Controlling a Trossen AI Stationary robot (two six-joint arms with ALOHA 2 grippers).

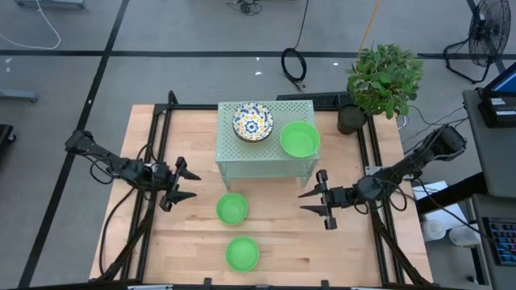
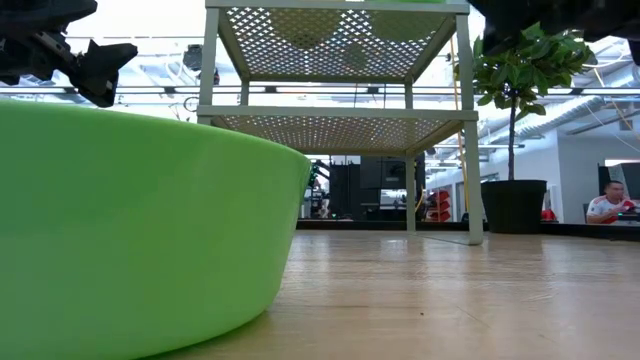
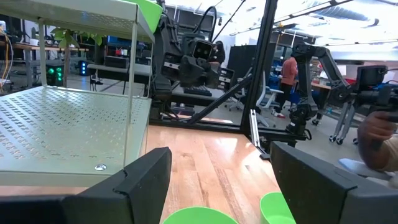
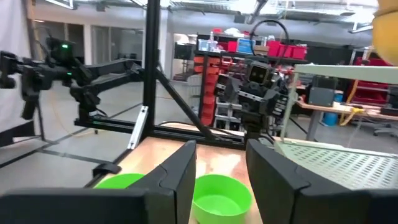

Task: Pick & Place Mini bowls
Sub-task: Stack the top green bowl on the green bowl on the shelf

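Two bowls up on stand, two green bowls left on table, both grippers empty.
Floral bowl [image 1: 253, 122] and green bowl [image 1: 300, 138] sit on stand [image 1: 266, 153] top; green bowl [image 1: 232, 209] lies between the open, empty left gripper [image 1: 181, 184] and right gripper [image 1: 319, 200], also open; last bowl [image 1: 243, 253] nearer table [image 1: 193, 242] front edge. Stand's front strip bare, open table round both.

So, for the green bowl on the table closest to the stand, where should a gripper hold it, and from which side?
Probably by the rim: the green bowl sits upright with its mouth open. Come from above, one finger inside the wall, one outside. The open left gripper is somewhat nearer than the open right gripper.
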